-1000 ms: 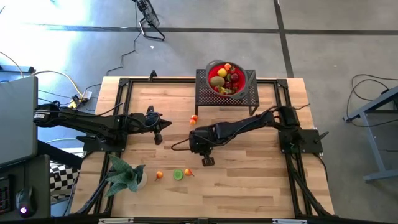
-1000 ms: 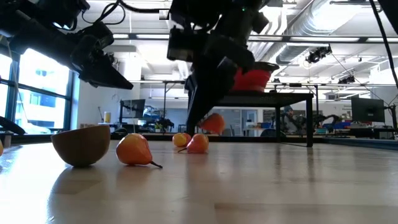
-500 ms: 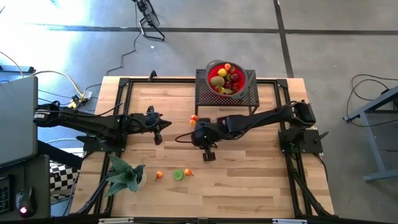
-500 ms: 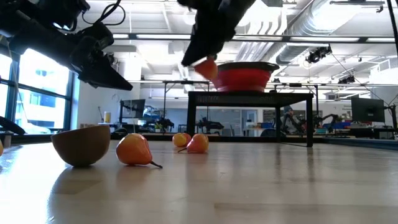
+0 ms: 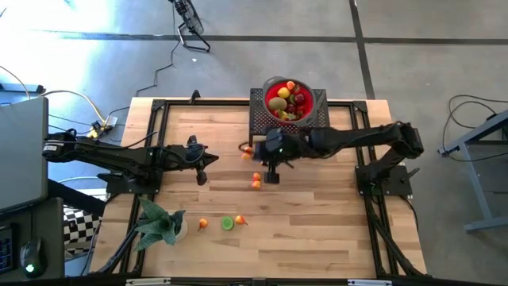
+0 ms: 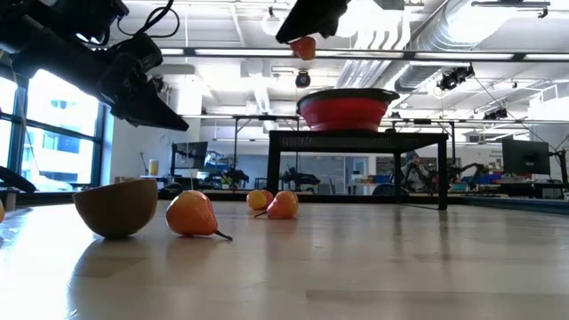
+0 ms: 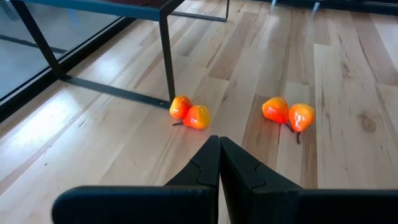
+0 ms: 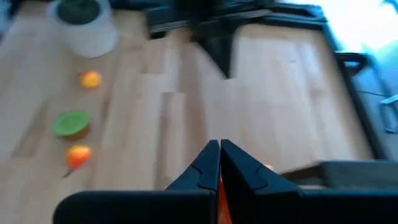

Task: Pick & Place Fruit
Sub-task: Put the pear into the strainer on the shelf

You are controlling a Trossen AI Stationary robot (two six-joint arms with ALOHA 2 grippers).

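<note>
My right gripper (image 6: 300,37) is shut on a small orange-red fruit (image 6: 303,47), high over the table's middle, in front of the red bowl (image 5: 287,99) of fruit on its black mesh stand (image 5: 290,121). Two orange-red fruits (image 5: 255,180) lie on the wood below it, and two more (image 7: 189,112) lie by a leg of the stand. At the table's left, my left gripper (image 5: 203,178) hangs shut and holds nothing. An orange (image 5: 203,224), a green fruit half (image 5: 228,223) and another orange-red fruit (image 5: 240,220) lie near the front edge. My right gripper pinches the orange-red fruit (image 8: 219,198) between its two fingers, at their free ends as the low view shows. The fingers slant downward. The fruit hangs just below the fingertips, lifted clear of the table and above the level of the bowl's rim.
A potted green plant (image 5: 159,225) stands at the near left corner. A black frame (image 5: 155,111) runs round the tabletop. Bare wood lies open across the middle and right of the table.
My right gripper, still shut on the fruit, has risen from just above the table to above the bowl's rim height and drawn toward the far edge and the stand. The two fruits that its arm covered now show on the wood.
</note>
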